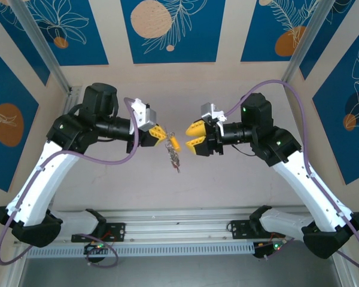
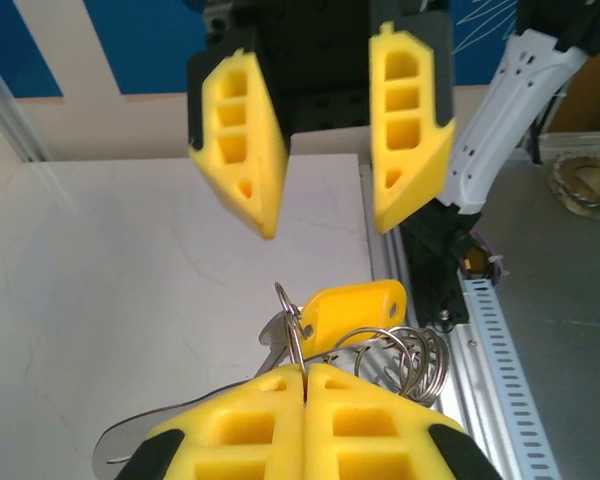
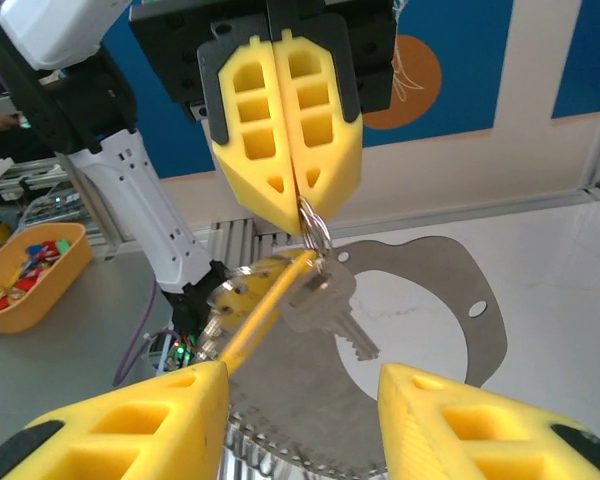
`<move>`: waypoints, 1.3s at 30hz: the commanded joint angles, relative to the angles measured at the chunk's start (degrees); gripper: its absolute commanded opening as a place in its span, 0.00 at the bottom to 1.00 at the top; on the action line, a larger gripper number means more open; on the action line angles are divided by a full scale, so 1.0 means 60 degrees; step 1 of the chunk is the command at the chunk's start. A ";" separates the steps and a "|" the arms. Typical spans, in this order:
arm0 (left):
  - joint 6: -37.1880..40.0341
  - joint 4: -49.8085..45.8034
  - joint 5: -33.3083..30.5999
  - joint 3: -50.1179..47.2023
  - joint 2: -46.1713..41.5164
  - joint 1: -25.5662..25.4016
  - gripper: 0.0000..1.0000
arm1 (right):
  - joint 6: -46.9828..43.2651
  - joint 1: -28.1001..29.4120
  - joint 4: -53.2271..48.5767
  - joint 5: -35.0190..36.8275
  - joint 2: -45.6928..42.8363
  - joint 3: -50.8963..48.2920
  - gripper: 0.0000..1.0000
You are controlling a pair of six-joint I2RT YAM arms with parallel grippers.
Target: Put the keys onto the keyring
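My left gripper [image 1: 161, 133] is shut on the keyring [image 2: 285, 300], a thin silvery loop whose wire disappears between its closed yellow fingers [image 2: 250, 420]. From the ring hang the keys [image 1: 174, 156]: a silver key [image 3: 325, 300] and a yellow plastic tag [image 2: 352, 310], held in the air above the table. In the right wrist view the left gripper [image 3: 298, 195] pinches the keyring [image 3: 315, 228] from above. My right gripper [image 1: 190, 137] faces it a little to the right, open and holding nothing, its fingers [image 3: 170, 420] spread just short of the key.
A cluster of several silvery split rings [image 2: 420, 360] hangs beside the tag. A flat grey metal plate [image 3: 430, 290] with a round cut-out lies behind the key. An orange bin [image 3: 30, 275] of coloured tags stands off the table. An aluminium rail [image 1: 179, 230] runs along the near edge.
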 commanded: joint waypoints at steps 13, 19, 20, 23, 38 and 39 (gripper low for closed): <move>0.0126 -0.0439 0.0179 0.0527 0.0058 -0.0378 0.00 | 0.2185 0.0028 0.2391 -0.2027 0.0238 -0.0314 0.45; 0.0128 -0.0377 0.0129 0.0483 -0.0015 -0.0381 0.00 | 0.2203 0.0646 0.1996 -0.0886 0.0443 -0.0270 0.45; 0.0126 -0.0362 0.0113 0.0471 -0.0030 -0.0395 0.00 | 0.2230 0.0728 0.1980 -0.0756 0.0467 -0.0270 0.44; 0.0090 -0.0318 0.0163 0.0454 -0.0102 -0.0416 0.00 | 0.2208 0.0896 0.1887 -0.0643 0.0552 -0.0292 0.41; -0.0020 -0.0219 0.0113 0.0373 -0.0315 -0.0586 0.00 | 0.2210 0.1168 0.2387 0.0312 0.0441 -0.0579 0.16; -0.0020 -0.0213 0.0099 0.0367 -0.0309 -0.0585 0.00 | 0.2189 0.1168 0.2360 0.0354 0.0427 -0.0590 0.13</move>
